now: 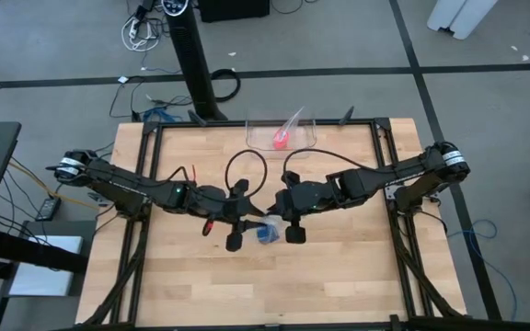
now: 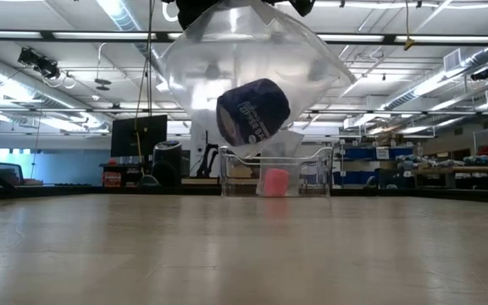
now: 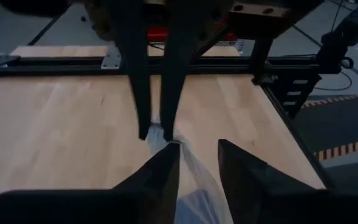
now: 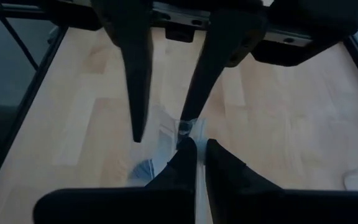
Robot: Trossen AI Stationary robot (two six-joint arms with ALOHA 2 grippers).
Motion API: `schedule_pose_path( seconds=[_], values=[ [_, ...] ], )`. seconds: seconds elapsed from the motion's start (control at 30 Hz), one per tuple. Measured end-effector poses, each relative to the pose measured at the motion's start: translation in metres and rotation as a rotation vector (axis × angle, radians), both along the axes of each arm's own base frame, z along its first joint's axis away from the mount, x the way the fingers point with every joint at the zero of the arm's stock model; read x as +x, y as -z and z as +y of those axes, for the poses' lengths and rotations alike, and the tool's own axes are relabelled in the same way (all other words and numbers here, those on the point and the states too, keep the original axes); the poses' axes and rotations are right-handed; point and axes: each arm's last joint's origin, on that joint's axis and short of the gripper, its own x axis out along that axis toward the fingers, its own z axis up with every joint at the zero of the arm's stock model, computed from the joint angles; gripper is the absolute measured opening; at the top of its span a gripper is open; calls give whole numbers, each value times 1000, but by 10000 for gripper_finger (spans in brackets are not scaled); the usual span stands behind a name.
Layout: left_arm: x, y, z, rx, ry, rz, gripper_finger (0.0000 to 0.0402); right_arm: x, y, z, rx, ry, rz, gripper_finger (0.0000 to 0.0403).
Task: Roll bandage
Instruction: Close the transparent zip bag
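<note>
A clear plastic bag (image 2: pixel 252 59) hangs above the table's middle with the rolled blue bandage (image 2: pixel 252 112) inside it; the bandage also shows in the high view (image 1: pixel 267 232). My right gripper (image 4: pixel 196 144) is shut on the bag's top. My left gripper (image 3: pixel 197 149) faces it from the table's left with its fingers apart. The bag's film (image 3: pixel 194 183) runs between the left fingers. My right gripper pinches the bag's top edge (image 4: pixel 185 129) between its two fingers, coming from the table's right. The bag hangs below the fingers, clear of the table, with the bandage low inside it. My left gripper has one fingertip (image 3: pixel 174 149) at the same top edge; I cannot tell whether it touches.
A clear tray (image 1: pixel 304 122) stands at the table's far edge with a small pink-red roll (image 1: pixel 280 140) in it; the roll also shows in the low view (image 2: pixel 274 181). Bare wood lies toward the near edge and both sides.
</note>
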Motion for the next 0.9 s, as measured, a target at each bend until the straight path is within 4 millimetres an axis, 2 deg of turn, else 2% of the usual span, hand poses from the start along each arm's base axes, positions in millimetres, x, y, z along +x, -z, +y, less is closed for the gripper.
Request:
schedule_pose_path(
  seconds=[0.13, 0.3, 0.57, 0.67, 0.8, 0.9],
  values=[
    [-1, 3, 0, -22, -14, 37, 99, 0, 0, 0, 1, -2, 1, 14],
    [-2, 7, 2, -17, -71, 75, 103, 0, 0, 0, 0, -3, 3, 14],
    [2, -2, 6, -42, -73, -14, 104, -1, 1, 1, -2, -5, 7, 14],
    [2, -1, 7, -40, -79, -9, 82, -1, 1, 1, -3, -5, 8, 14],
    [2, -1, 8, -18, -66, -12, 20, -1, 1, 3, -3, -12, 9, 14],
    [2, -2, 7, -20, -57, -21, 9, -2, 1, 5, -3, -18, 15, 14]
  ],
)
